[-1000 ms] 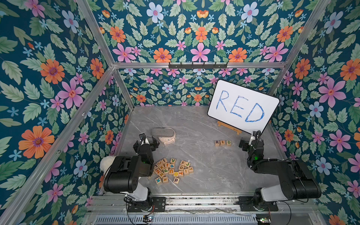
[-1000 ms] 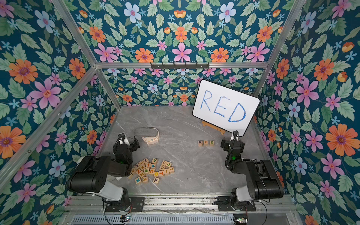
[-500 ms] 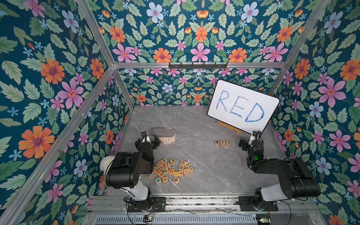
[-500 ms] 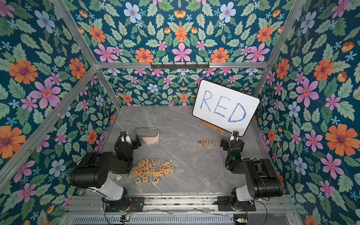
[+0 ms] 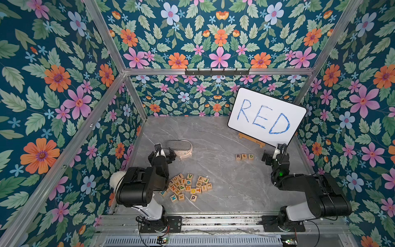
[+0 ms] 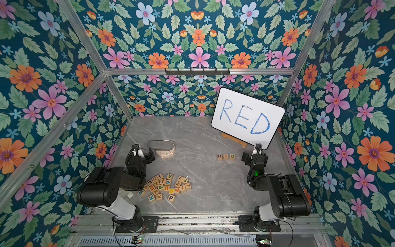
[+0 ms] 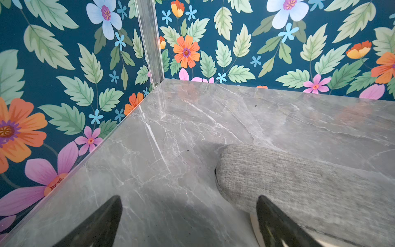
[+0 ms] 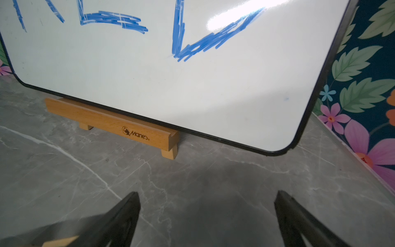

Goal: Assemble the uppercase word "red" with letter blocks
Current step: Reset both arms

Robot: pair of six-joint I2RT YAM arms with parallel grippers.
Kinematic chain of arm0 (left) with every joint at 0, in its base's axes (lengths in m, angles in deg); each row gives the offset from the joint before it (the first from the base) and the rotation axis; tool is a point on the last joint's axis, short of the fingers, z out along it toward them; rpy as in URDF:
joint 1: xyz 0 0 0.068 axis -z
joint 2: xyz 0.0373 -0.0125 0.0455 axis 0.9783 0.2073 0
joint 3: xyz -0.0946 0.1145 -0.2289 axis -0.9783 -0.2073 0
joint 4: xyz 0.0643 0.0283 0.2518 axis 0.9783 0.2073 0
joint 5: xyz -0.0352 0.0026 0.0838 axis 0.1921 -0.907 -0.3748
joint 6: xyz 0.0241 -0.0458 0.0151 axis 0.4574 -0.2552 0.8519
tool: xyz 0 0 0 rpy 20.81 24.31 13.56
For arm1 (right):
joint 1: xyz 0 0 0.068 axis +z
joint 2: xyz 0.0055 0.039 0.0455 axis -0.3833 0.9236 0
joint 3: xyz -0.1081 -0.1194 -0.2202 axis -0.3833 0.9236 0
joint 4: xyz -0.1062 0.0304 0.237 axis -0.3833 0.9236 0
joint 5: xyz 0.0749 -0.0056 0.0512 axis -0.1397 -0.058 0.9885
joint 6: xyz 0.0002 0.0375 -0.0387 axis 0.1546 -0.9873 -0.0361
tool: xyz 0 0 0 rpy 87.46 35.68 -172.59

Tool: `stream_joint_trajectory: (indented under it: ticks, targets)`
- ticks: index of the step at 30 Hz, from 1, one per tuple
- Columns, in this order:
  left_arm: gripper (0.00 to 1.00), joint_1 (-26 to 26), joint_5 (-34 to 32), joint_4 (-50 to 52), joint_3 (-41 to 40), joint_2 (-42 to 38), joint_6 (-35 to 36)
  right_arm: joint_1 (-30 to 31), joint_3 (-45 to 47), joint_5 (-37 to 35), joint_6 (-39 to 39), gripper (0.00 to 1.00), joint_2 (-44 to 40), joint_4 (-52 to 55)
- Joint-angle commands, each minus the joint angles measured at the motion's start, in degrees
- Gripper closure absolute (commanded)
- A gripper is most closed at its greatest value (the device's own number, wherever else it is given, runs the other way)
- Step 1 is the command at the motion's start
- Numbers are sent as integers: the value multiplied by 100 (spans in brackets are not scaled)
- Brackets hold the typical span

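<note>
The row of three cubes (image 5: pixel 244 156) reading R, E, D is seen right of centre on the marble table (image 5: pixel 224 181), below the whiteboard (image 5: pixel 267 115). The cubes are set close side by side. The other letter blocks (image 5: pixel 188 187) are heaped at lower centre. The left tool (image 7: pixel 188 197) is spread wide and empty beside a grey fabric-topped device (image 7: pixel 299 184). The right tool (image 8: pixel 207 193) — likewise wide and empty — is faced toward the wooden easel (image 8: pixel 111 122).
</note>
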Motion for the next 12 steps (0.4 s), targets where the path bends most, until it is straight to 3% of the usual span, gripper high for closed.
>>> stream_joint_trajectory:
  ticks: [1,12]
  targets:
    - [1,-8,13,-183,8,-2,73,-1,-2,27,48,1,9,-298]
    - [1,-8,13,-179,5,-5,72,3,-10,36,42,1,11,-275]
